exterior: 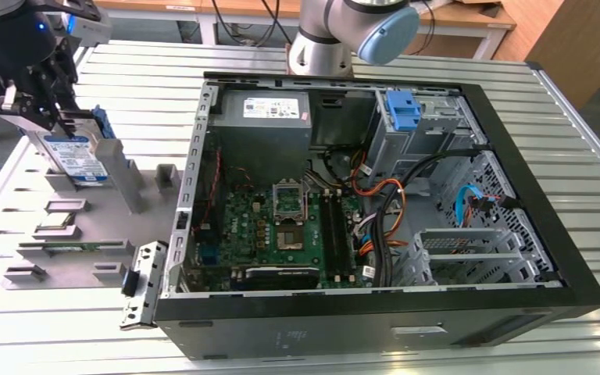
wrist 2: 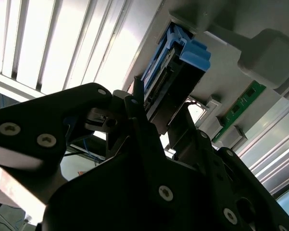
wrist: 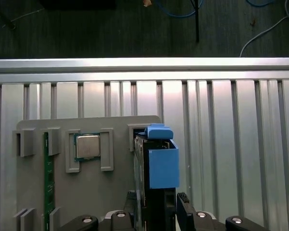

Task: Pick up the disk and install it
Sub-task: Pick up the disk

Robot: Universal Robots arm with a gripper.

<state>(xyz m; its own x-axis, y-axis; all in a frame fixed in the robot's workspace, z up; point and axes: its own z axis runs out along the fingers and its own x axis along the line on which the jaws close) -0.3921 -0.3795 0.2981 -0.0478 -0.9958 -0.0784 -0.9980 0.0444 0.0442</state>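
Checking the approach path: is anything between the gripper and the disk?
Nothing visible does. The gripper is right at the top of the disk, which stands upright in the grey holder.

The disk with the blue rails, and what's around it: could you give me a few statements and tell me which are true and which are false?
1. The disk stands on edge in the grey holder outside the computer case. True.
2. The disk is already installed in the case. False: it sits in the holder, to the exterior view's left of the case.
3. The claw is at the disk's upper end. True.
4. The small square chip is inside the claw. False: it lies in its own pocket on the holder, beside the disk.
5. The case is closed. False: it is open, with the circuit board showing.
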